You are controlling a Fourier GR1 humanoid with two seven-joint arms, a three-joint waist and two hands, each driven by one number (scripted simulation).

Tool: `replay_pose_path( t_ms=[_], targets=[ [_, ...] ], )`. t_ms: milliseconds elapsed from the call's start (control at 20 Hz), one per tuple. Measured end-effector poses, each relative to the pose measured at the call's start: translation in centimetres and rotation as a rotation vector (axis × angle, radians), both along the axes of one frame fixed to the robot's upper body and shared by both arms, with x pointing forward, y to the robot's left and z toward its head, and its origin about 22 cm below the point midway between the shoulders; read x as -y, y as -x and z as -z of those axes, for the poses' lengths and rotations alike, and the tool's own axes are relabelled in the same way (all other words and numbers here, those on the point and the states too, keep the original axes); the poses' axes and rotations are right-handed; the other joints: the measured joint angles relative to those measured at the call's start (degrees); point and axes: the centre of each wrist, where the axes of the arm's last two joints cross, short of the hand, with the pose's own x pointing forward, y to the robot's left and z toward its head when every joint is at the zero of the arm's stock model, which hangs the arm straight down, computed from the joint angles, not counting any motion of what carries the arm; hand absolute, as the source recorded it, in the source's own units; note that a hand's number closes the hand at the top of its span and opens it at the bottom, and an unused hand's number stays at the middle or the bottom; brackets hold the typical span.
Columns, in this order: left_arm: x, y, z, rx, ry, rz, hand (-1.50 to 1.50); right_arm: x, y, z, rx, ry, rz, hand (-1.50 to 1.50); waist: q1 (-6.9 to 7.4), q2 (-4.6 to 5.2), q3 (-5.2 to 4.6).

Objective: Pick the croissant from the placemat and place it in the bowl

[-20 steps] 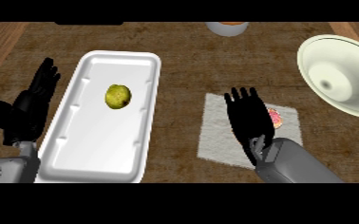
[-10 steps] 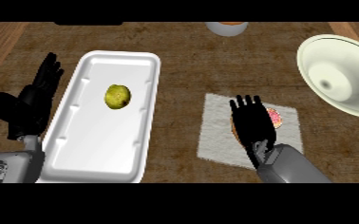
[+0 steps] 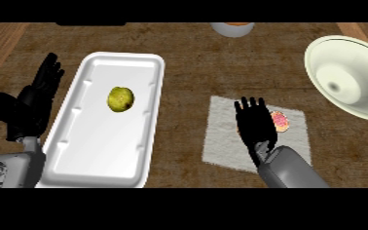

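Head view showed the right hand (image 3: 253,124) spread wide, fingers straight, over the placemat (image 3: 224,139), poised to grasp; the croissant (image 3: 280,122) lay right under it; the bowl (image 3: 323,61) waited toward one o'clock; the left hand (image 3: 37,95) rested open at nine o'clock.

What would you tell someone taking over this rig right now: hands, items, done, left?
Right hand: open, fingers straight, over the placemat, right over the pastry; nothing held.
Left hand: open, resting at the left edge beside the white tray.
The pastry lies across the placemat's middle, partly hidden by the right hand.
Bowl: at the right edge, nothing in it.
Done: nothing picked up.
Left: grasp the pastry, carry it to the bowl, release.
Off-task: a greenish fruit in the tray.
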Motion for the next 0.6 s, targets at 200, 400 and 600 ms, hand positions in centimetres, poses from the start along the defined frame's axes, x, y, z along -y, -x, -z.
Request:
replay_pose_path(
  t_ms=[200, 400, 600],
  targets=[
    [-0.3, 0.4, -0.1, 0.0, 0.0, 0.01, 0.0, 0.0, -1.0, 0.8, -0.035, -0.021, -0.002, 1.5, 0.18, -0.2, -0.14],
    [-0.1, 0.4, 0.0, -0.001, -0.001, 0.01, 0.0, 0.3, -1.6, 1.3, -0.023, -0.045, -0.029, 1.5, 0.1, -0.65, -0.47],
    [-0.1, 0.4, 0.3, -0.001, -0.001, 0.007, 0.0, 0.3, -2.2, 2.0, 0.0, -0.061, -0.043, 1.5, 0.06, -1.12, -0.86]
  ],
)
